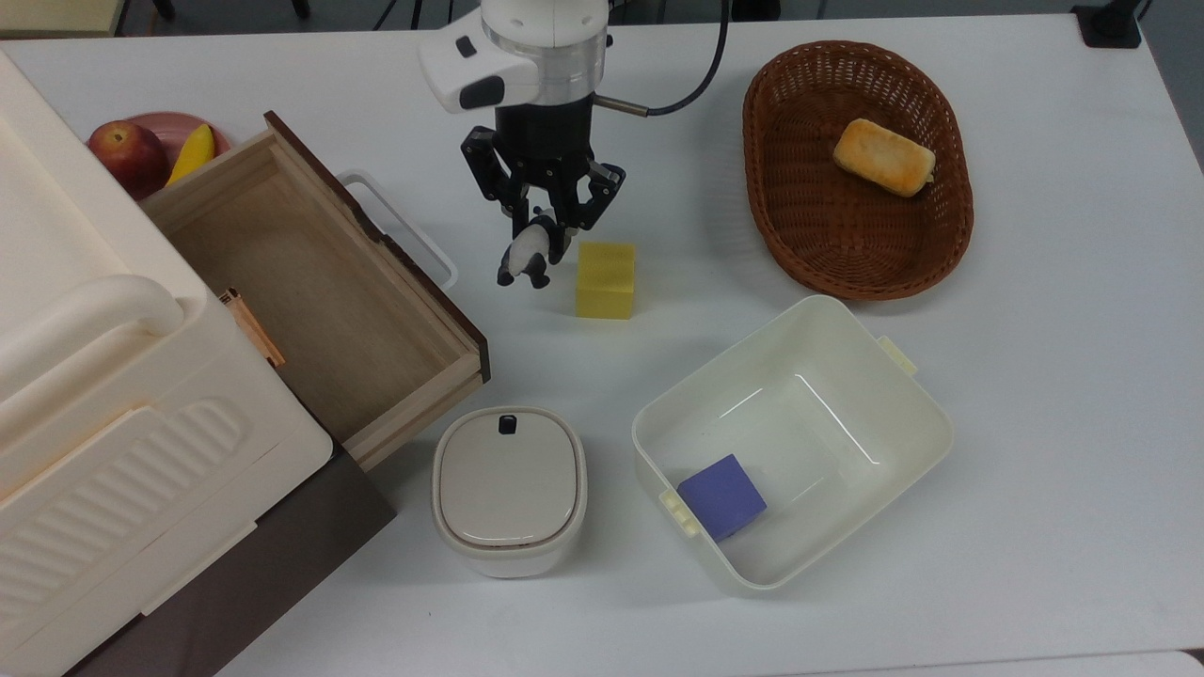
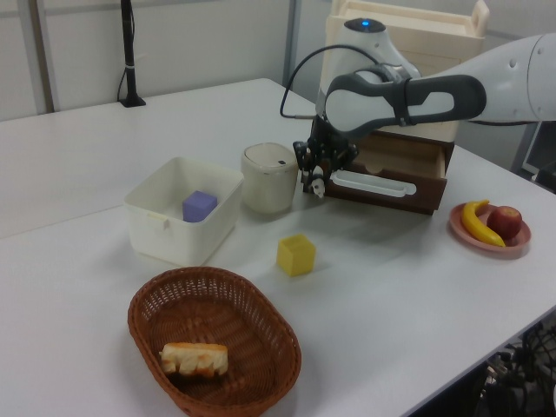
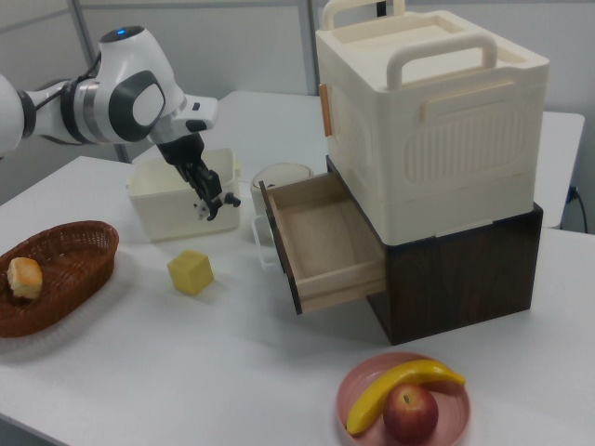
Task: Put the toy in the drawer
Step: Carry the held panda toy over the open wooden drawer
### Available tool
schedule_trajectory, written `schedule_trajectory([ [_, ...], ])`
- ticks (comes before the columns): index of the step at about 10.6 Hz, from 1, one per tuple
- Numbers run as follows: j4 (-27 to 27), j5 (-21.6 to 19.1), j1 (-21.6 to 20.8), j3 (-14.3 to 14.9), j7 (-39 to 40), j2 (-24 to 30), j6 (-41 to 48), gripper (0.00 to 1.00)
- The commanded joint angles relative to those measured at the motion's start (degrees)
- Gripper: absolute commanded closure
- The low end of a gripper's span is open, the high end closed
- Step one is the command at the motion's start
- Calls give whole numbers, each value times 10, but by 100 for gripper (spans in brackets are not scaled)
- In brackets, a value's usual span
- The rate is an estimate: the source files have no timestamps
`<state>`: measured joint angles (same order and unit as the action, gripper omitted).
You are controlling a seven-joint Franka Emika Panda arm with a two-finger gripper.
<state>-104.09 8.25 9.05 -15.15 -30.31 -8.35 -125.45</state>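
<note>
The pincer (image 1: 534, 246) is closed on the toy (image 1: 523, 259), a small black-and-white panda figurine held clear above the tabletop (image 1: 1035, 376). In the top view the toy hangs between the drawer's white loop handle (image 1: 400, 226) and the yellow block (image 1: 606, 279), just beside the block. The drawer (image 1: 310, 291) stands pulled out and looks empty; the toy is not yet over it.

Risks, as judged from this position:
- The toy is tiny and appears to hang mostly below the fingertips. A sudden move could shake it loose, dropping it on the tabletop short of the drawer.
- A low path toward the drawer could strike the handle or the dark front panel (image 3: 279, 249). Height must be cleared first.
- An early release would land the toy on the front edge or outside it.

Visibility limits:
- How much of the toy lies between the fingers cannot be made out.
- In the left view the toy (image 2: 318, 186) is a small pale speck against the drawer front.
- In the right view, the drawer's rear disappears under the cream cabinet (image 3: 437, 130).
</note>
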Motion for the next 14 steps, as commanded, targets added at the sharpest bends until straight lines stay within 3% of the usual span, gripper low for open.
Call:
schedule_trajectory([
  [1,34,-15,5,5,8,4,19,100],
  [4,59,-16,29,10,9,4,20,100],
  [10,74,-15,62,75,62,1,14,100],
  [14,69,-13,91,83,92,-12,14,100],
])
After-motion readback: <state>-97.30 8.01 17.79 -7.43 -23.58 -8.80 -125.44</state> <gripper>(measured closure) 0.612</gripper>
